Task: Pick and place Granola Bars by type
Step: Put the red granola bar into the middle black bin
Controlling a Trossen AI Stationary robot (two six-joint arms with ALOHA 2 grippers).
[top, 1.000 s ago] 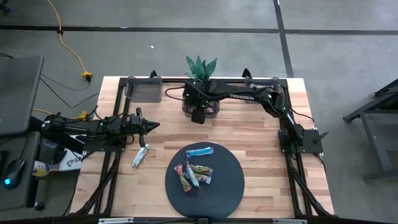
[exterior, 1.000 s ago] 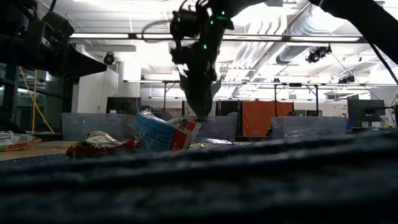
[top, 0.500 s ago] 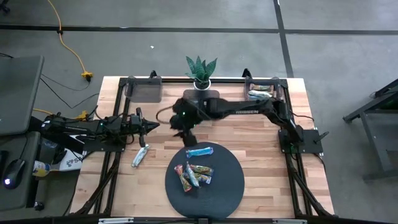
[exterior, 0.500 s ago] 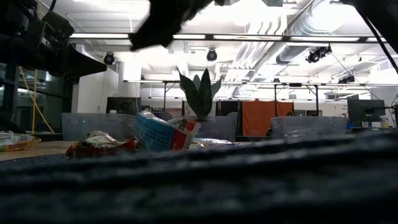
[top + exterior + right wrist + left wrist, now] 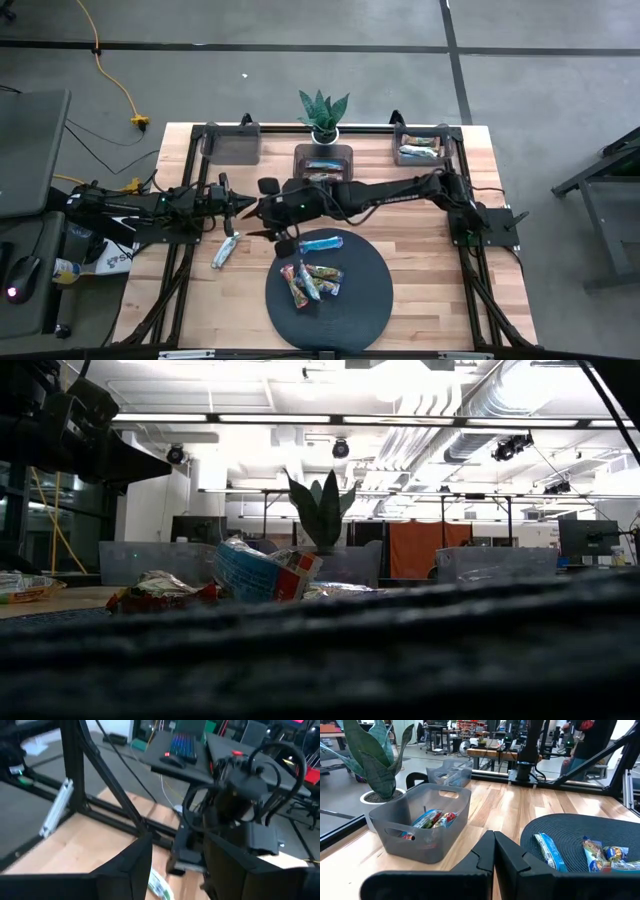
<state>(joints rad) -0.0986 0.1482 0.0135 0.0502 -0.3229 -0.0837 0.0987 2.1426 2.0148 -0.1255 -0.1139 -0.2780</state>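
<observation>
Pale wood-plank desk point(image 5: 420, 240) on grey concrete floor; big workshop room behind. Round dark woven mat point(image 5: 365, 300) holds blue-wrapped granola bar point(image 5: 320, 242), long axis across desk, plus cluster of mixed-wrapper bars point(image 5: 312, 282). Silver-green bar point(image 5: 226, 250) off mat, lies diagonal. Right jaws point(image 5: 268, 222) open, empty; 0.5 s ago they were nearer desk centre. Left jaws point(image 5: 243, 204) shut, empty.

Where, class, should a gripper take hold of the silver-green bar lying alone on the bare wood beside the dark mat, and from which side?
Probably from straight above, across the middle of the silver-green bar. It lies flat on the table, clear of the mat, so fingers can close on its two long edges. The right gripper is open nearby.
</observation>
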